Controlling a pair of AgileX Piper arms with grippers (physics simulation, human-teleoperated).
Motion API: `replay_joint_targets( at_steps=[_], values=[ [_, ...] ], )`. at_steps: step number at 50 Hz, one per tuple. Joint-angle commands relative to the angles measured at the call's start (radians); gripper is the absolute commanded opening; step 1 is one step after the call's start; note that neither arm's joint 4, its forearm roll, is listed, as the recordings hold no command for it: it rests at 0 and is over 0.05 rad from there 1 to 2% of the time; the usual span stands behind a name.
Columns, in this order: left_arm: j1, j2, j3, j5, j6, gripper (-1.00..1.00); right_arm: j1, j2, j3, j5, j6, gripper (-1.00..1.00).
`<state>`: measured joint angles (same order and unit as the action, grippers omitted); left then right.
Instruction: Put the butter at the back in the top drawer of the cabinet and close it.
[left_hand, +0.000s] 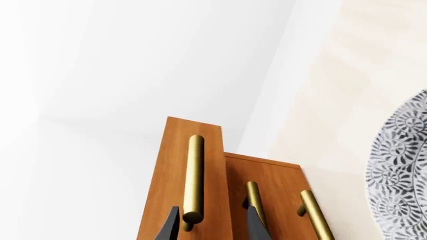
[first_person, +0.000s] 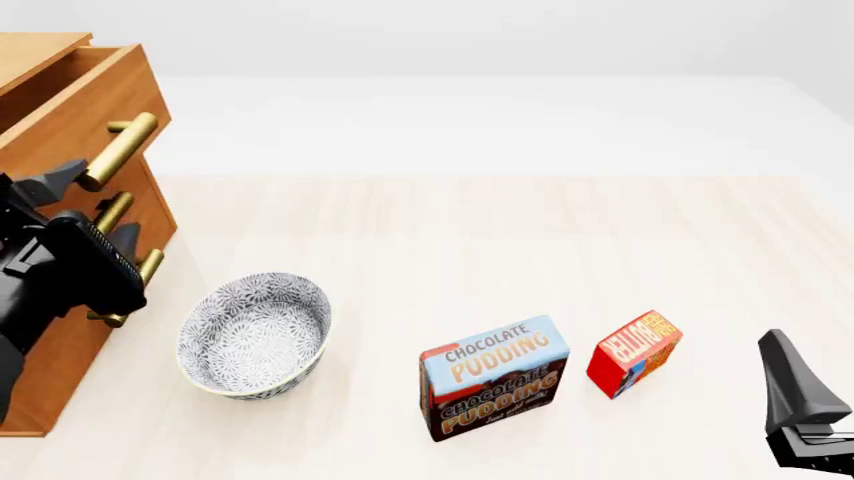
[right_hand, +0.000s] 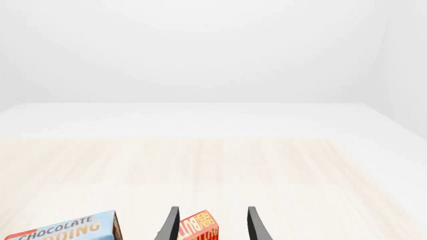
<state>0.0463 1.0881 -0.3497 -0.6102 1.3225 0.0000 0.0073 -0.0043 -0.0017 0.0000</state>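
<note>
The top drawer (first_person: 80, 85) of the cabinet (first_person: 60, 330) stands pulled part-way out, and the left gripper (first_person: 74, 215) sits at the drawer fronts with its fingers (left_hand: 170, 225) spread to either side of the top brass handle (left_hand: 193, 175). The butter (first_person: 635, 352) lies on the desk (first_person: 467, 230) just right of the pudding box (first_person: 495, 377), with a patterned bowl (first_person: 254, 335) near the cabinet. The right gripper (right_hand: 211, 225) hangs near the butter, fingers spread and holding nothing.

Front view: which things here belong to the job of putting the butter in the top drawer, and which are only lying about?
Belong to the job:
- butter
- top drawer, pulled part way out
- cabinet
- left gripper, at the drawer handles
- right gripper, near the butter

Only lying about:
- bowl
- pudding box
</note>
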Motion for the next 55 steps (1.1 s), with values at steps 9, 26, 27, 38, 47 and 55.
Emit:
replay_joint_targets(
  at_steps=[9,26,27,38,47,55],
  values=[
    [0.003,0.001,0.008,0.007,-0.001,1.00,0.000,0.000,0.000,0.000,0.000,1.00],
    [-0.134,-0.424,-0.327,0.715,-0.301,1.00,0.000,0.000,0.000,0.000,0.000,1.00],
    [-0.134,-0.424,-0.327,0.715,-0.301,1.00,0.000,0.000,0.000,0.000,0.000,1.00],
    [-0.138,-0.414,-0.432,0.847,-0.395,1.00,0.000,0.000,0.000,0.000,0.000,1.00],
    [-0.152,-0.364,-0.539,0.957,-0.499,1.00,0.000,0.000,0.000,0.000,0.000,1.00],
    [-0.142,-0.344,-0.608,1.021,-0.561,1.00,0.000,0.000,0.000,0.000,0.000,1.00]
  ],
)
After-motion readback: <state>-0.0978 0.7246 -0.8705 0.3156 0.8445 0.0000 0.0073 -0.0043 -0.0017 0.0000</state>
